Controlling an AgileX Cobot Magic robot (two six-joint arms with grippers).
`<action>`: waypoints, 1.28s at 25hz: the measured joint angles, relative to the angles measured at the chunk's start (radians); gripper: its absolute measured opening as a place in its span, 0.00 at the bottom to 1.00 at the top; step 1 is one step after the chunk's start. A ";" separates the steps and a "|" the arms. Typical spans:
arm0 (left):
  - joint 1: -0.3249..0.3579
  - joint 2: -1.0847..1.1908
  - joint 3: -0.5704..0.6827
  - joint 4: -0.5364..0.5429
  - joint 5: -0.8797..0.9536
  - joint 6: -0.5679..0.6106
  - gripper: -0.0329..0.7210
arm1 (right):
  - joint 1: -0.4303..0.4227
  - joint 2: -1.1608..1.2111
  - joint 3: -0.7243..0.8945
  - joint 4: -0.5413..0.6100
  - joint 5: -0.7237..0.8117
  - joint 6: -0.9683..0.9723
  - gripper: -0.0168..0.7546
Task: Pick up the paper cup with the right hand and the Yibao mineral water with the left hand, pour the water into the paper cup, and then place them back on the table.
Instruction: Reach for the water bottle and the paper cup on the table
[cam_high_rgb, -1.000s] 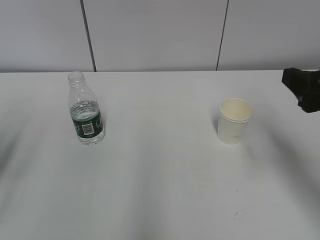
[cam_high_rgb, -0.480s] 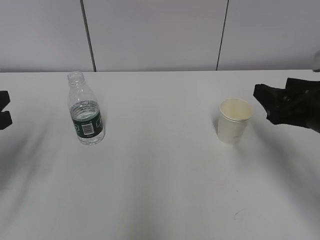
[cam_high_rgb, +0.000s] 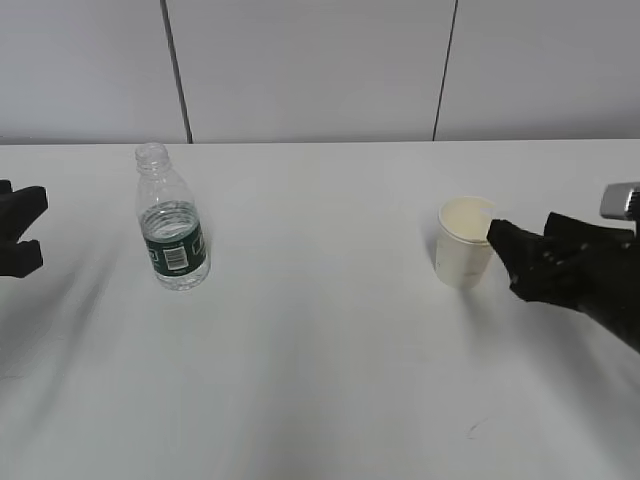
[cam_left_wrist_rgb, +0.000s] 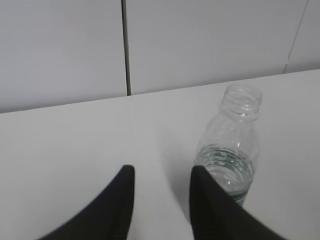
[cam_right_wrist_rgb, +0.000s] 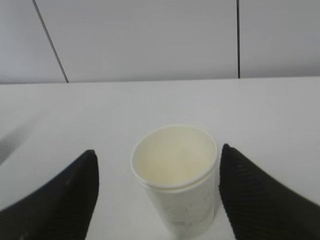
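The paper cup (cam_high_rgb: 464, 243) stands upright and empty on the white table (cam_high_rgb: 320, 360), right of centre. My right gripper (cam_high_rgb: 508, 258) is open at the cup's right side. In the right wrist view the cup (cam_right_wrist_rgb: 176, 192) sits just beyond the two spread fingers (cam_right_wrist_rgb: 75, 190), and I cannot tell if the right one touches it. The Yibao mineral water (cam_high_rgb: 172, 226), uncapped and part full, stands at the left. My left gripper (cam_high_rgb: 32, 230) is open at the left edge, well short of it. In the left wrist view the bottle (cam_left_wrist_rgb: 231, 150) stands beyond the right finger (cam_left_wrist_rgb: 205, 200) of the gripper (cam_left_wrist_rgb: 163, 172).
A grey panelled wall (cam_high_rgb: 320, 70) with dark seams runs behind the table's far edge. A faint scuff mark (cam_high_rgb: 478, 427) lies on the table near the front right.
My right gripper has moved left and down from the right edge until its fingertips are close to the cup's right side. My left gripper has come into view at the left edge, moving toward the bottle.
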 joint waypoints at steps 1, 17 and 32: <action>0.000 0.000 0.000 0.004 0.000 0.000 0.36 | 0.000 0.021 0.000 0.000 -0.002 0.000 0.78; 0.000 0.000 0.000 0.008 -0.001 0.000 0.36 | 0.000 0.102 0.000 0.002 -0.016 0.000 0.78; 0.000 0.000 0.000 0.008 0.012 0.000 0.36 | 0.000 0.195 -0.003 0.002 -0.019 0.001 0.78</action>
